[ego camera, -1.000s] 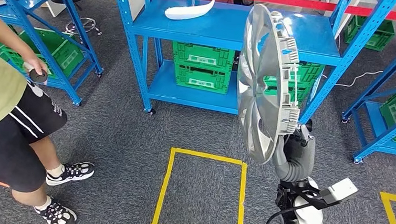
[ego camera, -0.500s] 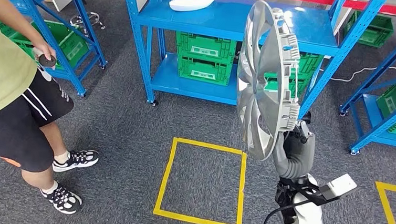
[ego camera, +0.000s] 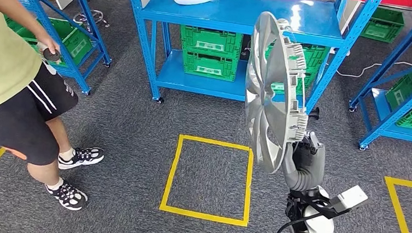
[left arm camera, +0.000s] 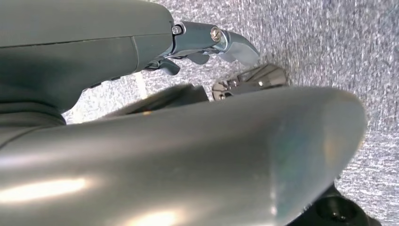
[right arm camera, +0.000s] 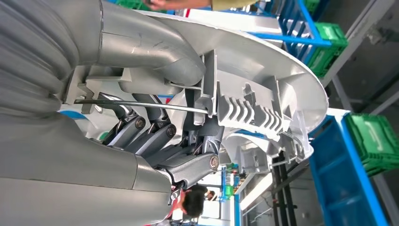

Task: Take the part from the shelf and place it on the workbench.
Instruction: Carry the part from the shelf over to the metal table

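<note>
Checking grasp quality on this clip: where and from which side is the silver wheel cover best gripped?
By its rim, at the lower edge, from below. The wheel cover stands upright on edge, a thin disc with a ribbed, clipped back rim that gives fingers purchase. The right hand already holds it there, fingers hooked behind the rim on the ribbed side; the smooth face offers little to hold.

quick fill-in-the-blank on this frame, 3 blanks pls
1. The right hand holds a silver ____ on edge.
2. The square taped on the carpet is ____ in colour.
3. The crates under the blue shelf are ____.

Missing words: hubcap; yellow; green
</note>
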